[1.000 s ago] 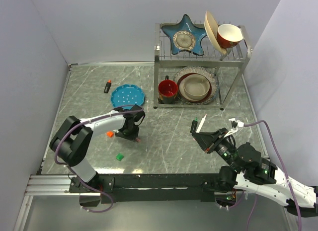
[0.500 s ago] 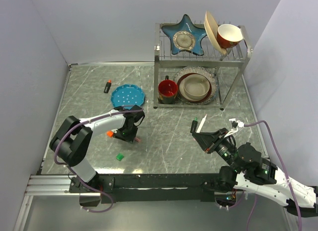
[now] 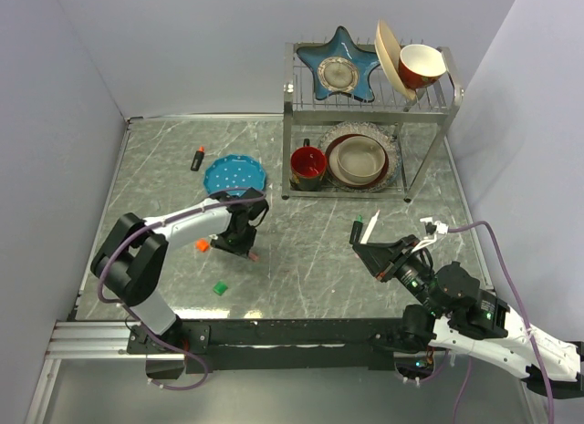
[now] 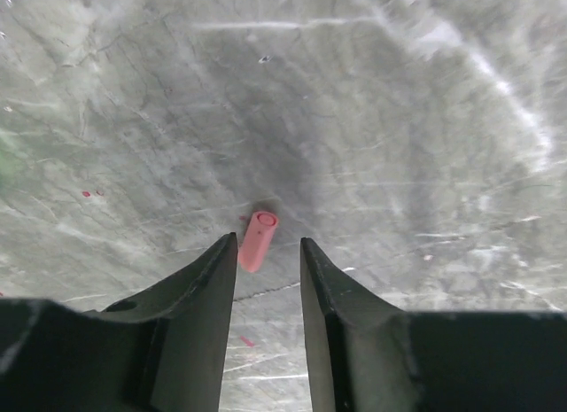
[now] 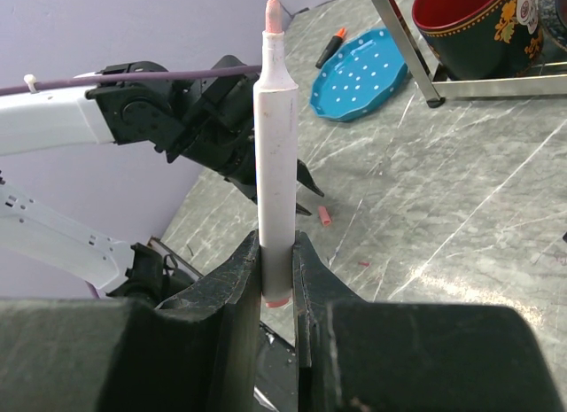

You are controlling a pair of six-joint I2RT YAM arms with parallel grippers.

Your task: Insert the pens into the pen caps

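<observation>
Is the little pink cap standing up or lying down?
Lying down. The pink cap rests on its side on the table, its round open end showing, at the tips of the left gripper's open jaws.

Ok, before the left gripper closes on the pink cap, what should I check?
1. Left gripper open: ok.
2. Pink cap centred between its jaws: nearly, it sits only slightly to the left, mostly ahead of the tips.
3. Cap lying on its side on the table, nothing crowding it: ok.
4. Fingers low enough to grip it: cannot tell.
5. Right gripper shut on the white pen, upright, pink tip up: ok.
</observation>
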